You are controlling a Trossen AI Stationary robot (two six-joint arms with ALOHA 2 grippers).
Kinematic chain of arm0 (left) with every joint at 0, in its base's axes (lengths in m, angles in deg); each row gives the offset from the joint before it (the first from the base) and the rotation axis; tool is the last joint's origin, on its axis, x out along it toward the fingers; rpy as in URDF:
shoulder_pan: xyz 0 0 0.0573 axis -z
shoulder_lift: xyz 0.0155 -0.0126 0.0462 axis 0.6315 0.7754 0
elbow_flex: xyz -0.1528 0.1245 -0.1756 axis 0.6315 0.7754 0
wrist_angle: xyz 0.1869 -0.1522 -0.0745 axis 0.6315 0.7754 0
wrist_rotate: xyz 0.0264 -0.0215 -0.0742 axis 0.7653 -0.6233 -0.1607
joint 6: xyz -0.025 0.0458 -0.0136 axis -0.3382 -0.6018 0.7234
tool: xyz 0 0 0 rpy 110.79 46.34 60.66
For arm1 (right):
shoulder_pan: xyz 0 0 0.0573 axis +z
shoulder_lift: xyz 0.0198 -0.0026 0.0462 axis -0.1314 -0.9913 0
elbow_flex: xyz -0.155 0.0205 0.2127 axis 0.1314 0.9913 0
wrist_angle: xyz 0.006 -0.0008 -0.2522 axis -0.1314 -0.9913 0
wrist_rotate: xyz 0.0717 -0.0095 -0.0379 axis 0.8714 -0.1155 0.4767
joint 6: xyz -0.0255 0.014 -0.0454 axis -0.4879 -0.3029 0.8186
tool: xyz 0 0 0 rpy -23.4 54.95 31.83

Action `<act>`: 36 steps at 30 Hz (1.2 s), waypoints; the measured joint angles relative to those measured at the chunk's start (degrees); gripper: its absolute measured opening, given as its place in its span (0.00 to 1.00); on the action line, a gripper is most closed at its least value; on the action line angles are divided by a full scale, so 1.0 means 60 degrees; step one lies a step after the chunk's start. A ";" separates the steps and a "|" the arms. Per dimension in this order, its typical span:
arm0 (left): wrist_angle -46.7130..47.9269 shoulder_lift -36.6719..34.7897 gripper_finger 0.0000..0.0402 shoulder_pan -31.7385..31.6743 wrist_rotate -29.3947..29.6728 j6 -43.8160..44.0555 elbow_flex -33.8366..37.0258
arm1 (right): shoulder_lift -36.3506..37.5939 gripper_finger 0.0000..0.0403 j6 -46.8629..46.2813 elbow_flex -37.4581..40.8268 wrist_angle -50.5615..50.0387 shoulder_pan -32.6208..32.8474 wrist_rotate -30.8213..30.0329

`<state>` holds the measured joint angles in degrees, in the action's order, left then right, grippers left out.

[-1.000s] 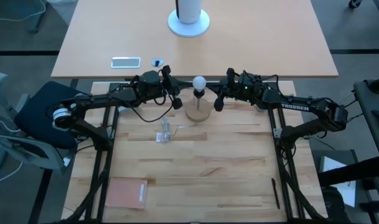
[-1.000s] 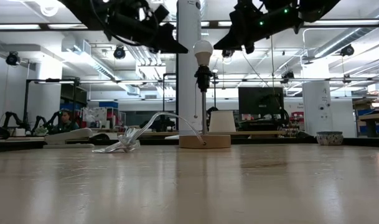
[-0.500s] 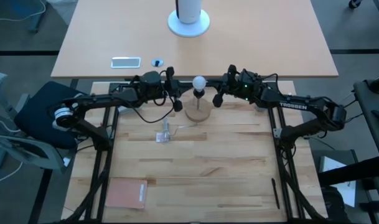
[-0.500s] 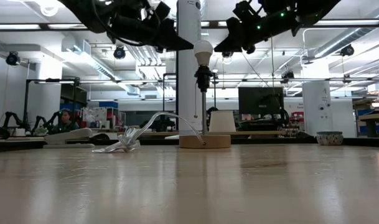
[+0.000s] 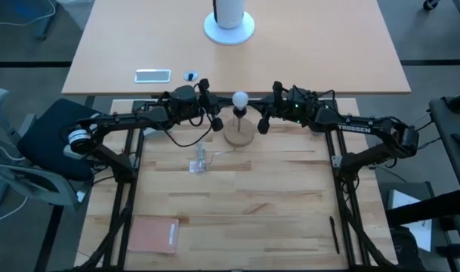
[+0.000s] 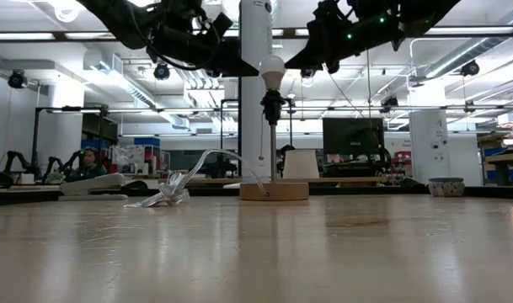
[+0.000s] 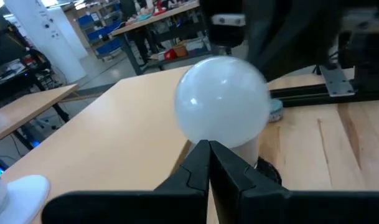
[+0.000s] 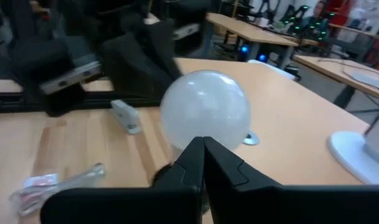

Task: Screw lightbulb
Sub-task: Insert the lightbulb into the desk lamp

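A: Wrapper first, nearest us: the clear plastic wrapper lies on the counter at about eight o'clock from the wooden base, apart from it. Harmless there, I think.

B: And the lightbulb?

A: Sitting atop the black socket stem, upright. The left claw hangs just beside it at nine o'clock, the right claw at three o'clock. Both have their fingers pressed together, holding nothing.

B: So what could go wrong?

A: Either arm could nudge the globe sideways, and the tall stem on its small base could tip. I cannot tell how deep the threads sit; a loose bulb could fall. Beyond, the white pillar is well clear.
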<state>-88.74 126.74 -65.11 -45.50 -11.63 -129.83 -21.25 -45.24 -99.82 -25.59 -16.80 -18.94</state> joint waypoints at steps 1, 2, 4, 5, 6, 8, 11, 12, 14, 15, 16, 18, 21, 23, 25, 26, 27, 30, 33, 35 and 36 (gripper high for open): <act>0.0008 -0.0001 0.00 0.0000 0.0000 0.0000 0.0000 | 0.0014 0.00 -0.0033 0.0003 -0.0042 0.0040 0.0008; 0.0011 0.0003 0.00 -0.0007 0.0000 0.0000 0.0000 | 0.0021 0.00 -0.0047 0.0004 -0.0049 0.0059 0.0013; 0.0014 0.0003 0.00 -0.0008 0.0113 0.0004 0.0000 | 0.0044 0.00 -0.0052 0.0004 -0.0049 0.0119 0.0009; 0.0056 0.0001 0.00 -0.0002 0.0314 0.0000 0.0000 | 0.0060 0.00 -0.0063 0.0004 -0.0050 0.0140 -0.0007; 0.0150 -0.0003 0.00 0.0004 0.0492 -0.0001 0.0000 | 0.0074 0.00 -0.0069 0.0004 -0.0060 0.0147 -0.0043; 0.0433 -0.0068 0.00 0.0004 0.0592 -0.0001 0.0000 | 0.0100 0.00 -0.0116 0.0004 -0.0094 0.0147 -0.0099; 0.0709 -0.0324 0.00 0.0004 0.0515 -0.0004 0.0000 | 0.0163 0.00 -0.0140 0.0004 -0.0353 0.0129 -0.0388; 0.0694 -0.0402 0.00 0.0015 0.0410 0.0000 0.0000 | 0.0166 0.00 -0.0097 0.0004 -0.0356 0.0124 -0.0656; 0.0757 -0.0501 0.00 0.0024 -0.0079 0.0035 0.0000 | 0.0179 0.00 0.0063 0.0004 -0.0421 0.0122 -0.1136; 0.0755 -0.0522 0.00 0.0028 -0.0423 0.0083 0.0000 | 0.0179 0.00 0.0163 0.0004 -0.0421 0.0118 -0.1290; 0.0693 -0.0522 0.00 0.0029 -0.0664 0.0103 0.0000 | 0.0168 0.00 0.0257 0.0004 -0.0415 0.0079 -0.1370; 0.0494 -0.0518 0.00 0.0040 -0.0741 0.0117 0.0000 | 0.0127 0.00 0.0391 0.0004 -0.0271 -0.0054 -0.1367; 0.0296 -0.0359 0.00 0.0029 -0.0670 0.0106 -0.0007 | -0.0079 0.00 0.0414 0.0004 0.0037 -0.0239 -0.1072; 0.0184 -0.0201 0.00 0.0025 -0.0640 0.0116 -0.0004 | -0.0189 0.00 0.0401 0.0004 0.0224 -0.0315 -0.0657; 0.0073 -0.0126 0.00 0.0028 -0.0645 0.0169 0.0000 | -0.0259 0.00 0.0412 0.0004 0.0449 -0.0312 -0.0469; 0.0035 -0.0111 0.00 0.0025 -0.0645 0.0175 0.0000 | -0.0275 0.00 0.0448 0.0004 0.0490 -0.0312 -0.0473; -0.0005 -0.0087 0.00 0.0025 -0.0645 0.0175 0.0000 | -0.0289 0.00 0.0484 0.0004 0.0493 -0.0312 -0.0463; -0.0021 -0.0037 0.00 0.0020 -0.0445 0.0215 0.0000 | -0.0287 0.00 0.0519 0.0004 0.0474 -0.0272 -0.0352; -0.0015 -0.0037 0.00 -0.0012 -0.0043 0.0222 0.0000 | -0.0255 0.00 0.0443 0.0004 0.0436 -0.0243 -0.0146; 0.0003 -0.0034 0.00 -0.0025 0.0043 0.0219 0.0000 | -0.0235 0.00 0.0435 0.0004 0.0382 -0.0149 -0.0065; 0.0007 -0.0034 0.00 -0.0040 0.0052 0.0217 0.0000 | -0.0232 0.00 0.0428 0.0004 0.0366 -0.0115 -0.0063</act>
<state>-88.70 126.54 -65.35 -45.19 -10.33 -129.83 -22.64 -42.67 -99.79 -23.40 -17.49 -19.32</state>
